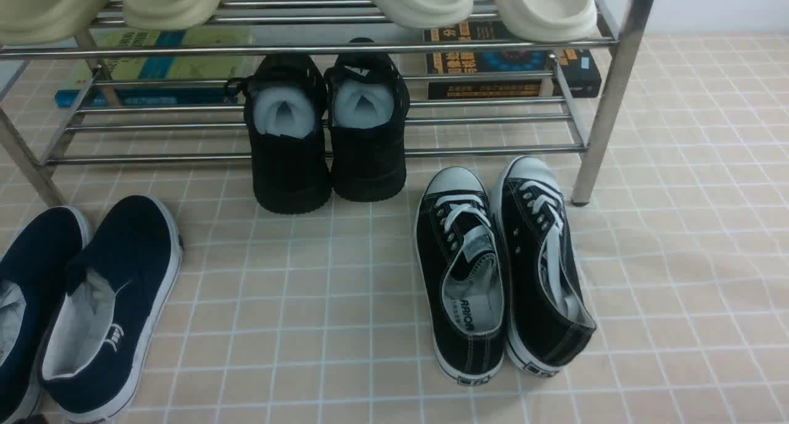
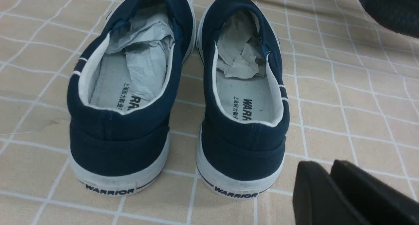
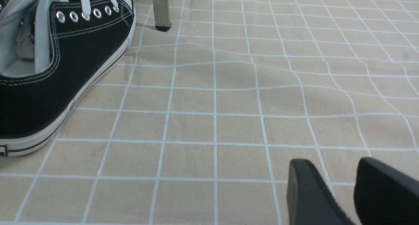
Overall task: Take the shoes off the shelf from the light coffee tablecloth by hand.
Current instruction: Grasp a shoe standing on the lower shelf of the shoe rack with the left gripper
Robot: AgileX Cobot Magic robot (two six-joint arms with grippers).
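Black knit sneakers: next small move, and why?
Likely raise the left hand from near the navy slip-ons and move it toward the black knit sneakers; they lean untouched on the steel shoe rack's lowest tier, heels facing the robot.

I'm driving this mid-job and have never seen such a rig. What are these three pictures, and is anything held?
It is a two-armed robot. The wide picture looks forward from between its arms; the other two come from cameras on its wrists. On the cloth stand a shelf, navy slip-ons and canvas sneakers; the black shoes sit on the shelf's lowest tier. The black shapes in the wrist pictures are the left gripper and right gripper; neither holds anything.
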